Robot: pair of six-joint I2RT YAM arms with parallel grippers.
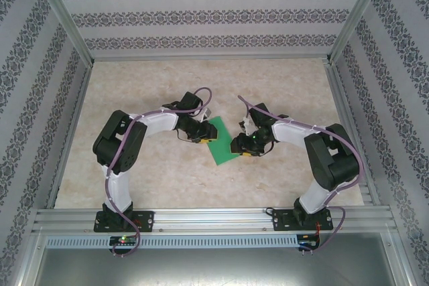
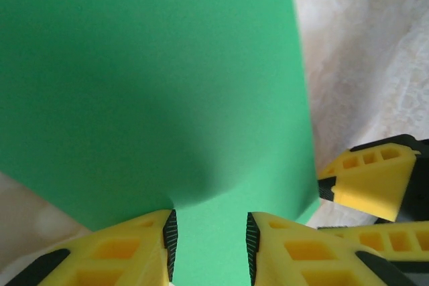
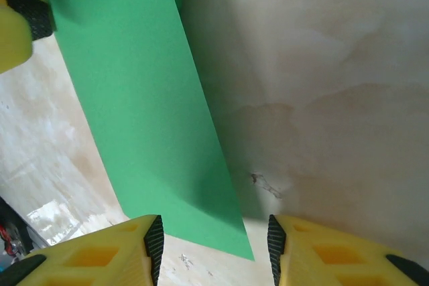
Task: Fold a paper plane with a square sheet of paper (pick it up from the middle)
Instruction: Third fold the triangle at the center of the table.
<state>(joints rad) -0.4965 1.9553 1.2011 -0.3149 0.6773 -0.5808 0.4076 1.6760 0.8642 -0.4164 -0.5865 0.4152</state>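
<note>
**Top view.** Illumination is bright, even and diffuse, coming from overhead. Shadows on the table [image 1: 281, 78] are faint and soft-edged. Fine detail is coarse. The frame posts [image 1: 64, 17] spread outward towards the upper part of the frame.

**Left wrist view.** A broad soft shadow darkens the green paper [image 2: 147, 65] at lower centre. The table at upper right is overexposed and blurred. The left gripper [image 2: 209, 246], at the bottom edge, is slightly out of focus.

**Right wrist view.** A dark shadow band follows the paper's right edge. Glare marks the table at lower left. The right gripper [image 3: 213, 249] renders soft.
</note>
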